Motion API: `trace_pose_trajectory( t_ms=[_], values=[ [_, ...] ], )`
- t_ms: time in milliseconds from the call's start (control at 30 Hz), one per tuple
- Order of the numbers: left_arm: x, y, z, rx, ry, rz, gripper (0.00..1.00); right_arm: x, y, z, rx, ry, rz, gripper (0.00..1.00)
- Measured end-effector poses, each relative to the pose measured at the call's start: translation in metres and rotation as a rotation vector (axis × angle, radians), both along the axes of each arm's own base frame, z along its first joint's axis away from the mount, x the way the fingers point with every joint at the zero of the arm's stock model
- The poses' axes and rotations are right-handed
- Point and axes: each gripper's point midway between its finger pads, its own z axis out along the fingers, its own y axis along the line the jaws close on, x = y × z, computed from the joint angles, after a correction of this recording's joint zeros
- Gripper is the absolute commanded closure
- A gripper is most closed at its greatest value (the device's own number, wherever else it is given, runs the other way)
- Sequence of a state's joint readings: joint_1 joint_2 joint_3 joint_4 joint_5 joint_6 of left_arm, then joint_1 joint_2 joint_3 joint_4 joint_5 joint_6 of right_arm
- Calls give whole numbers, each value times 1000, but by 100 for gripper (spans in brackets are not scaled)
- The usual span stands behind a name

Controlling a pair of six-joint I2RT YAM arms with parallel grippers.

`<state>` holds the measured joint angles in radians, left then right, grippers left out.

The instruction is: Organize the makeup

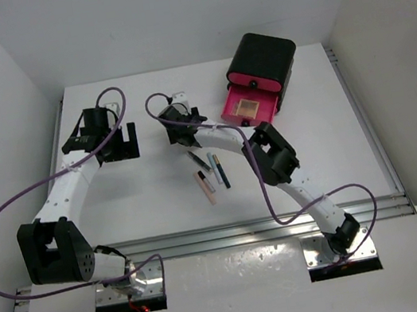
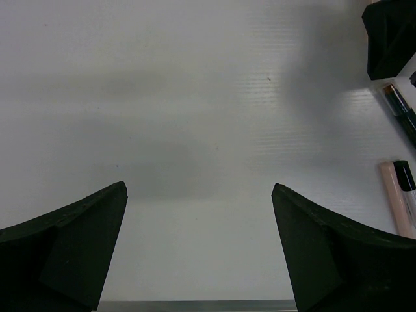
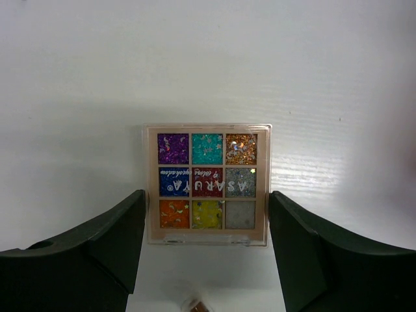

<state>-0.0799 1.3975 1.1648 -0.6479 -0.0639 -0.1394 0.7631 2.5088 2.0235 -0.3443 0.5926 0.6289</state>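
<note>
A square peach eyeshadow palette [image 3: 207, 184] with nine glitter colours sits between my right gripper's [image 3: 206, 195] fingers, which touch both its sides; I cannot tell whether it rests on the table. In the top view the right gripper [image 1: 180, 133] hides it. Another peach palette [image 1: 248, 107] lies in the open pink drawer. Slim black, pale-blue and peach pencils [image 1: 211, 175] lie in a cluster mid-table. The peach tube [image 2: 394, 198] shows at the right edge of the left wrist view. My left gripper [image 1: 120, 143] is open and empty over bare table [image 2: 199, 188]. The white puff is out of view.
The black box [image 1: 261, 62] with its pink drawer [image 1: 235, 112] pulled open stands at the back right. A small brown tip [image 3: 195, 305] shows under the right gripper. The right arm's dark body [image 2: 390, 36] fills the top right corner of the left wrist view.
</note>
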Motion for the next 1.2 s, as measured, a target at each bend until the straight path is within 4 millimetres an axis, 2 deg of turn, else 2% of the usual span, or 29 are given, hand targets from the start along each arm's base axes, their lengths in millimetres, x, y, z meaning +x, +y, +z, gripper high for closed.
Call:
trace_pose_trajectory(
  t_ms=[100,200,300,400,500,567,633,733,800,900,1000,1200],
  values=[
    [0,0,0,0,0,0,0,6,6,15,10,-41,27,77],
    [0,0,0,0,0,0,0,13,10,39,44,-89,30,77],
    [0,0,0,0,0,0,0,16,10,72,81,-147,27,78],
    [0,0,0,0,0,0,0,23,4,116,115,-239,4,78],
    [0,0,0,0,-2,0,0,18,-22,155,118,-319,-48,78],
    [0,0,0,0,-2,0,0,11,-51,175,110,-352,-104,80],
    [1,0,0,0,-2,0,0,8,-85,185,107,-376,-171,80],
    [1,0,0,0,-3,0,0,3,-145,183,83,-374,-303,81],
    [1,0,0,1,-3,0,0,-1,-181,169,56,-349,-380,81],
    [1,0,0,1,-3,1,0,-7,-224,143,8,-296,-472,81],
    [1,0,0,1,-3,0,0,-13,-245,126,-7,-249,-521,81],
    [1,0,0,1,-3,1,0,-14,-248,119,48,-230,-555,81]
  ],
)
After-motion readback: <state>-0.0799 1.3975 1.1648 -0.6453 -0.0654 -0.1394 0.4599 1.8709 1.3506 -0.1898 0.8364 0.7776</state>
